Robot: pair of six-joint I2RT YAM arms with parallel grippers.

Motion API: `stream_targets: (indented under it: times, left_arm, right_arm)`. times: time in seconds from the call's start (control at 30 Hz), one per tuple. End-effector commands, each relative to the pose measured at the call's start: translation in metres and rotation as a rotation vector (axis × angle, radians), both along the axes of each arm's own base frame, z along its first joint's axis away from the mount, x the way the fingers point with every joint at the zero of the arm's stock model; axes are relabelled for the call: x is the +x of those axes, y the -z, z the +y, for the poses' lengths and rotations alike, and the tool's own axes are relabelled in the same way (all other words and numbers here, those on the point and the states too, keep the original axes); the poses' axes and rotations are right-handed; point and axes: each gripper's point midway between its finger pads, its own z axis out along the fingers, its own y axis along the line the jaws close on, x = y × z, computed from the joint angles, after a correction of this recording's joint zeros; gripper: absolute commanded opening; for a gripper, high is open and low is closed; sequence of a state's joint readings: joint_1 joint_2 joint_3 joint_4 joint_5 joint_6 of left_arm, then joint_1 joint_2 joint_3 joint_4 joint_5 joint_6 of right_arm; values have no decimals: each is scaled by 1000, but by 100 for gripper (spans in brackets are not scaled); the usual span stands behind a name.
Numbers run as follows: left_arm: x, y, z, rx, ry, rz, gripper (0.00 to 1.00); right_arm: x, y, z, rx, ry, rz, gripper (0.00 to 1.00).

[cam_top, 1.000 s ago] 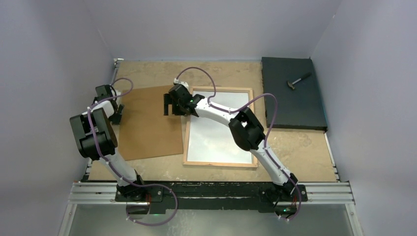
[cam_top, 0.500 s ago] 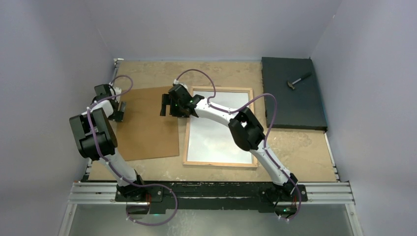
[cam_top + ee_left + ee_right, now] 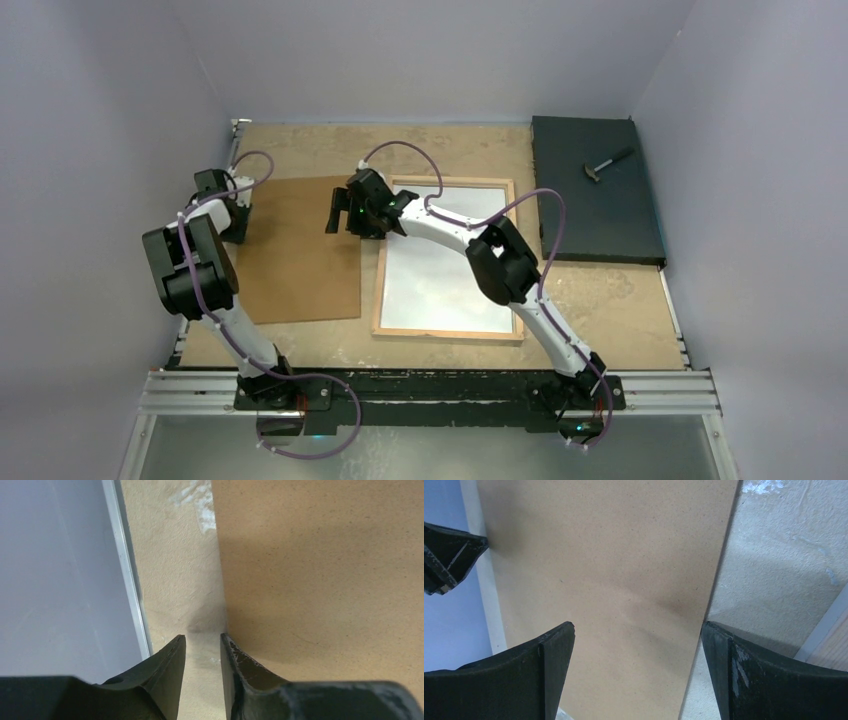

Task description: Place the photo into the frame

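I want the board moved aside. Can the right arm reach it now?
Probably yes: the right pincer hangs open above the board near its right edge. Nothing lies on it, and the left pincer is off at its left edge.

I see 1 backing board (image 3: 300,250) just left of the frame (image 3: 450,334); 1 slab (image 3: 600,215) lies behind-right, hammer (image 3: 607,164) on it.

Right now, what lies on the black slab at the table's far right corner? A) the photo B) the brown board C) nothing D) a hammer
D: a small hammer lies alone on the black slab, handle pointing toward the far right.
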State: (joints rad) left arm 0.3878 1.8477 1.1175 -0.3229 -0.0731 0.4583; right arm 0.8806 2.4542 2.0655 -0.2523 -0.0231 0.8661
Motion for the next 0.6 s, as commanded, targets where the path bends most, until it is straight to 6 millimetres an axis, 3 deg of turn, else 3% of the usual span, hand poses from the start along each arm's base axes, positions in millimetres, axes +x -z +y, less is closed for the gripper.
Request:
stream_targets:
  times: [0.0,0.2,0.33,0.57]
  left_arm:
    - [-63,77,-81,-340,90,290,29]
    - [-62,84,-99,-458,132,330,18]
    - [-62,81,-107,-474,159,340,17]
    - [-62,77,-123,-460,209,356,15]
  right_arm:
    - [-22,-8,16,96,-46,88,99]
    - [-24,-62,27,299,-77,103,99]
    - [-23,-95,26,379,-83,80,99]
    - [-24,-113,9,434,-56,79,98]
